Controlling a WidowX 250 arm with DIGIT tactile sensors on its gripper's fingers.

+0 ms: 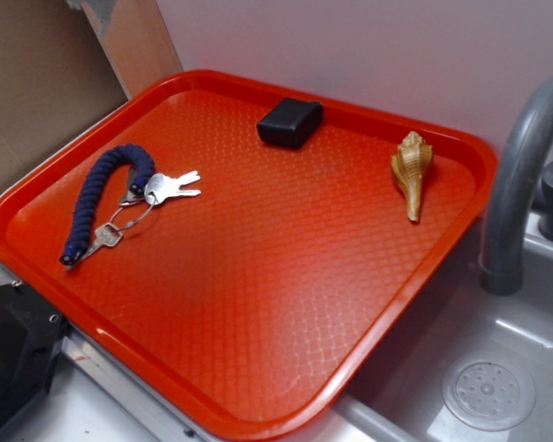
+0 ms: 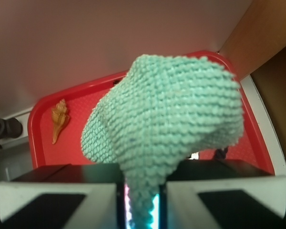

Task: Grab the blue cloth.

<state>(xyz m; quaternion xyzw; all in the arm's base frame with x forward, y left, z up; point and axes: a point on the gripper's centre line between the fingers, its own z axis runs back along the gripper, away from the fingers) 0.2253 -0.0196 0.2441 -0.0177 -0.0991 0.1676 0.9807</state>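
In the wrist view the blue cloth (image 2: 167,114), a pale blue-green coarse woven piece, hangs bunched in front of the camera. Its lower end is pinched between my two fingers (image 2: 62,200), so my gripper (image 2: 142,202) is shut on it and lifted well above the red tray (image 2: 38,138). The cloth hides much of the tray's middle. In the exterior view neither the cloth nor the gripper shows; only the red tray (image 1: 258,350) with its other items is seen.
On the tray lie a black box (image 1: 290,122) at the back, a tan seashell (image 1: 412,170) at the right, and a navy coiled cord (image 1: 106,198) with keys (image 1: 170,188) at the left. A grey faucet (image 1: 521,175) and sink (image 1: 488,391) stand right of the tray.
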